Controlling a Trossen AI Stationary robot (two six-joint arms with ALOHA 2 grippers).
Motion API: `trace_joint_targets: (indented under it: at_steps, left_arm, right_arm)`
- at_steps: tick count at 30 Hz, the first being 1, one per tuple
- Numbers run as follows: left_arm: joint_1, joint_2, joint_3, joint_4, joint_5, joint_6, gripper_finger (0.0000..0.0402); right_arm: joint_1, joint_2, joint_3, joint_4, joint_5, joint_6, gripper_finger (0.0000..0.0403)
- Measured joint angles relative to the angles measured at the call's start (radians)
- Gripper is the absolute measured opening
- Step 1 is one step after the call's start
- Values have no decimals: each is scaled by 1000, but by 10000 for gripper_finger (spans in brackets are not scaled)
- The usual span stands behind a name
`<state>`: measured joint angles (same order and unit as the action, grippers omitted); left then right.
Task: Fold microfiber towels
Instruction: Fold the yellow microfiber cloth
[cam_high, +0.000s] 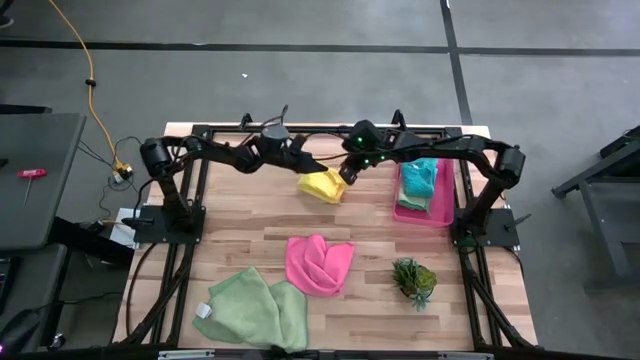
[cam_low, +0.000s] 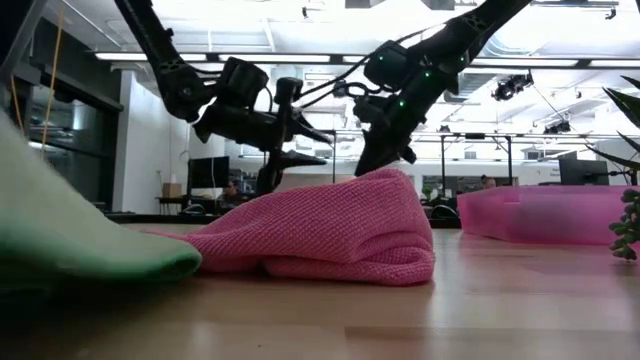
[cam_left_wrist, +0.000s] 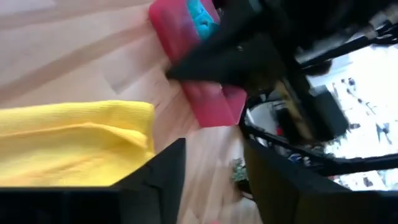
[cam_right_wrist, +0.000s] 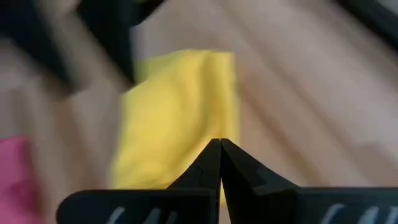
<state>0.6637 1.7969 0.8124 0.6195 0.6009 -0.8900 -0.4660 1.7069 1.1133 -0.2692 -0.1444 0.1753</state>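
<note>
High view shows, on the left near the front edge of the wooden table (cam_high: 380, 310), two soft pale green towels (cam_high: 255, 312) lying bunched together; just right of them lies a fuzzy hot pink towel (cam_high: 318, 263), half folded; farther back, near the middle, sits a folded yellow towel (cam_high: 323, 185); the left gripper (cam_high: 305, 163) is at its left side with its two dark fingers (cam_left_wrist: 163, 177) apart, holding nothing; the right gripper (cam_high: 347, 175) is at the yellow towel's right side with its fingers pressed tight together, tips at the cloth's edge; I cannot tell if any cloth is pinched between them. To the right a small spiky green plant (cam_high: 414, 280) stands on bare wood, apart from the pink towel. At the back right a hard pink plastic tray (cam_high: 424, 210) rests close to the table's right edge; a folded teal towel (cam_high: 419, 182) lies inside it. Bare wood shows between the yellow towel and the tray, and in front of the tray.
</note>
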Motion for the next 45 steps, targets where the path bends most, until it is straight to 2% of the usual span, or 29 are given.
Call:
trace_joint_targets:
  at_steps: [3, 6, 7, 11, 16, 23, 26, 34, 39, 45]
  left_arm:
    - [13, -16, -1, -51, 4, 71, 96]
    - [5, -19, -1, -151, -12, 173, 25]
    - [-1, -18, -2, -193, -21, 202, 14]
    - [-36, -11, -2, -307, -71, 296, 10]
    - [-83, -11, -2, -354, -144, 326, 4]
    - [-143, -11, -1, -446, -347, 325, 0]
    - [-171, -10, -1, -472, -405, 318, 0]
    - [-207, -13, -2, -449, -384, 269, 0]
    - [-169, -128, -1, -493, -346, 310, 0]
    - [-109, -358, -2, -594, -346, 405, 0]
  right_arm:
    - [26, 6, 0, 3, -75, 0, 0]
    - [54, 16, 0, 24, -65, 0, 0]
    - [59, 21, 0, 34, -66, 4, 0]
    - [70, 55, 0, 95, -66, 44, 0]
    - [70, 102, 0, 126, -42, 104, 0]
    - [71, 121, 0, 122, -22, 184, 0]
    - [71, 121, 0, 115, -23, 220, 0]
    - [69, 121, 0, 100, -31, 273, 0]
    - [59, 121, 0, 115, -29, 299, 0]
    - [45, 121, 35, 122, -22, 318, 0]
